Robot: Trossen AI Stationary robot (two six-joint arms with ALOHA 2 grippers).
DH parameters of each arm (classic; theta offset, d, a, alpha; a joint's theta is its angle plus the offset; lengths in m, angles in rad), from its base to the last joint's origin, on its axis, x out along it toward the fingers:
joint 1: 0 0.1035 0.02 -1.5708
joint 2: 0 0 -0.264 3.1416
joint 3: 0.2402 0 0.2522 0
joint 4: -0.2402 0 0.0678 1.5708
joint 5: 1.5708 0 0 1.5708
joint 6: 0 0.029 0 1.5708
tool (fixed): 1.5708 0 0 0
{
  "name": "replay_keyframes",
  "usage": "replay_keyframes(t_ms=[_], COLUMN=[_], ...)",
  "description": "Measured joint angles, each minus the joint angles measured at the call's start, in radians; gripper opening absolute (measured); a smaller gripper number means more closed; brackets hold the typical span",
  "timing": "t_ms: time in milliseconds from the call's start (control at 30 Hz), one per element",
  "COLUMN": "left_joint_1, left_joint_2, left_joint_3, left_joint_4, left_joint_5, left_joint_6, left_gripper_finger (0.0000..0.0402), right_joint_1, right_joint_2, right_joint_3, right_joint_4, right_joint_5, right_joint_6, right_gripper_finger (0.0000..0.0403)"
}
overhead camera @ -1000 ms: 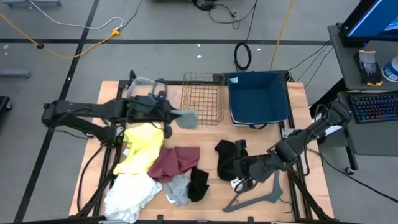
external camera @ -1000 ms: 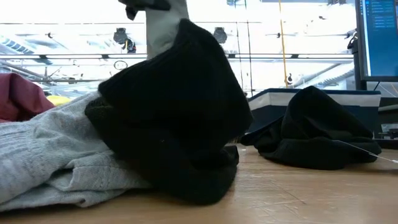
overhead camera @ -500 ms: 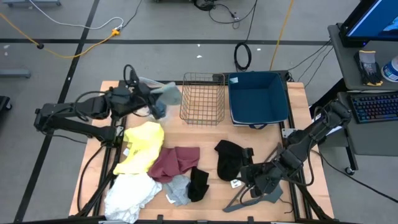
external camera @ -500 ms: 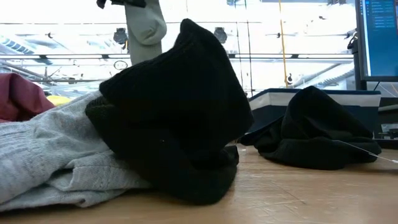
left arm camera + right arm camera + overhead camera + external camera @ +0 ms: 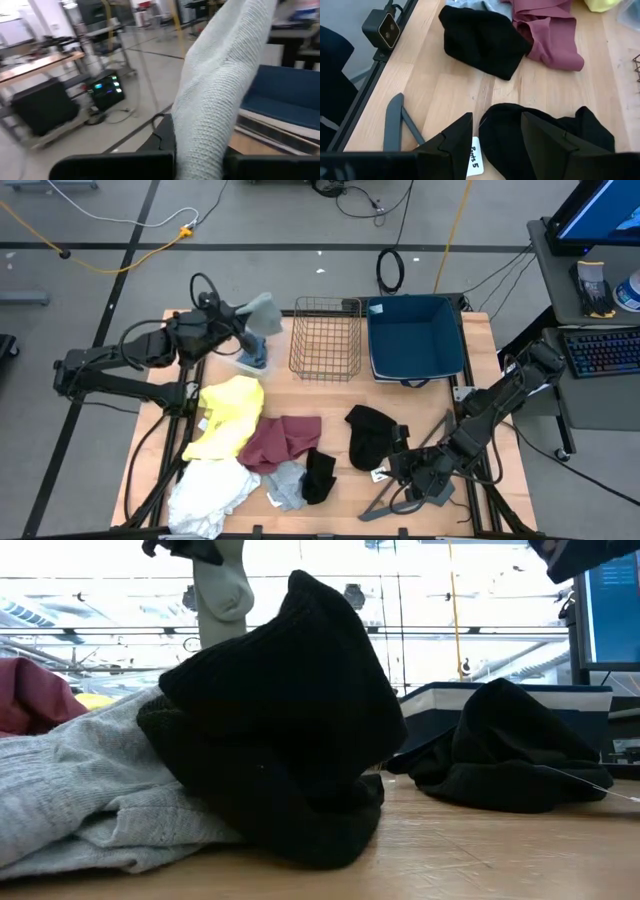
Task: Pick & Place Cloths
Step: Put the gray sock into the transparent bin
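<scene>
Both arms are dark, near black, built of slim jointed links with black cables looped alongside. The right hand [image 5: 492, 137] has two broad, angular matte-black fingers [image 5: 547, 140]. The left hand [image 5: 238, 330] is equally dark.

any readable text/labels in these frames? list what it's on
"Pants 5", as best it reads, handwritten: on a white tag lying on the table by the black cloth, between the right gripper's open fingers in the right wrist view.
Same tag in the high view: too small to read.
Monitor screen in the low view: text too small to read.
Nothing else is readable.
</scene>
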Motion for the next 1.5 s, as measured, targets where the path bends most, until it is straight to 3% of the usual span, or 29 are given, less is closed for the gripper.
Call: replay_keyframes(t_ms=[433, 967, 1300, 1500], left_joint_1=[0.081, 0.179, 0.196, 0.196], left_joint_2=[0.000, 0.000, 0.000, 0.026], left_joint_3=[0.000, 0.000, 0.000, 0.000], left_joint_4=[-0.235, -0.527, -0.545, -0.565], left_joint_5=[-0.202, -0.138, -0.119, -0.050], left_joint_6=[-0.169, -0.402, -0.428, -0.449], left_gripper_finger=[0.0000, 0.0000, 0.0000, 0.0000], right_joint_1=[-0.001, -0.001, -0.001, -0.001], right_joint_2=[0.000, 0.000, 0.000, 0.000], right_joint_3=[-0.045, -0.045, -0.045, -0.045], right_joint_4=[0.065, 0.105, 0.105, 0.105], right_joint_5=[0.000, 0.000, 0.000, 0.000], right_joint_6=[-0.001, -0.009, -0.009, -0.009], right_gripper_finger=[0.0157, 0.0155, 0.0155, 0.0155])
